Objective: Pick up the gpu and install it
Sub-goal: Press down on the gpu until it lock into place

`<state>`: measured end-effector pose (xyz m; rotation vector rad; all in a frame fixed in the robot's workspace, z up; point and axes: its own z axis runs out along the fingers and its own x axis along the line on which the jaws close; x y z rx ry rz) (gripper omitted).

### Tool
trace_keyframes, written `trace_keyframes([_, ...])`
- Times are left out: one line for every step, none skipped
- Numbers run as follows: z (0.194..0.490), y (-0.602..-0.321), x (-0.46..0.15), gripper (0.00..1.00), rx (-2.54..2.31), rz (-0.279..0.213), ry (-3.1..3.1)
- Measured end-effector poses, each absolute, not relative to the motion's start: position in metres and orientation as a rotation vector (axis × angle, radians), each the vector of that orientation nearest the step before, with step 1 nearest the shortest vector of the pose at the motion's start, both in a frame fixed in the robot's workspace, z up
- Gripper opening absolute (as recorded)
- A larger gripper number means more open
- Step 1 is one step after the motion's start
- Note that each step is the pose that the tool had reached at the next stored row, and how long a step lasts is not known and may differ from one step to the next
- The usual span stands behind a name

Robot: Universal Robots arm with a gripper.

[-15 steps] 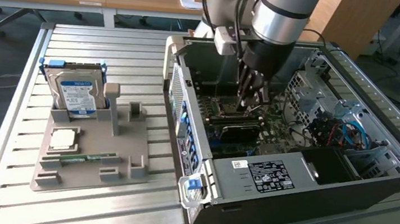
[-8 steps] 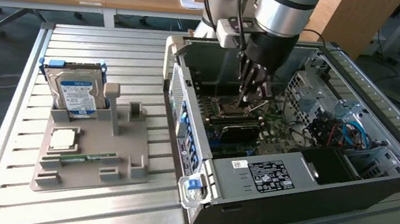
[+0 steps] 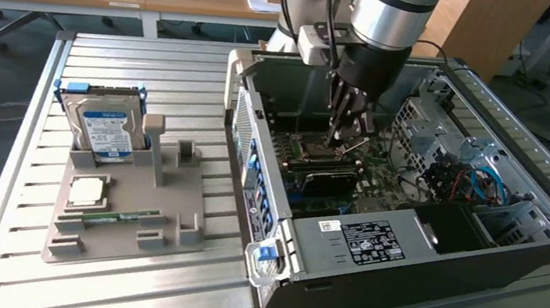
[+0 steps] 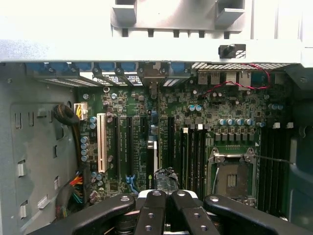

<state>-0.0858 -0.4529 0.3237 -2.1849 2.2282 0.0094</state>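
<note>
1. The gpu [image 3: 329, 183] stands inside the open computer case [image 3: 428, 272], right of centre in the exterior view, its black rounded cooler facing the camera, low over the motherboard [image 3: 376, 183].
2. In the wrist view the gpu [image 4: 165, 178] is seen edge-on, rising from the row of expansion slots on the motherboard [image 4: 195, 117], just beyond the fingertips.
3. The gripper [image 3: 347, 140] reaches down into the case from the upper centre of the exterior view, directly above the card.
4. The fingers [image 4: 152, 210] are closed together around the gripper's tip [image 4: 165, 196]. The black cooler shows at the tips, but they do not clamp the card.
5. On the slatted tabletop [image 3: 140, 61], at the exterior view's left, a grey holder [image 3: 173, 228] carries a hard drive [image 3: 106, 131] standing upright, a pale square chip [image 3: 89, 193] and a narrow green RAM stick [image 3: 122, 217], all well apart from the case.
</note>
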Motion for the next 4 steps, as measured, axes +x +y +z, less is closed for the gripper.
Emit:
trace_keyframes([0.3237, -0.4529, -0.0858, 0.11, -2.185, 0.009, 2.228])
trace_keyframes([0.3237, -0.4529, -0.0858, 0.11, -2.185, 0.009, 2.228])
trace_keyframes([0.3237, -0.4529, -0.0858, 0.11, -2.185, 0.009, 2.228])
trace_keyframes([0.3237, -0.4529, -0.0858, 0.11, -2.185, 0.009, 2.228])
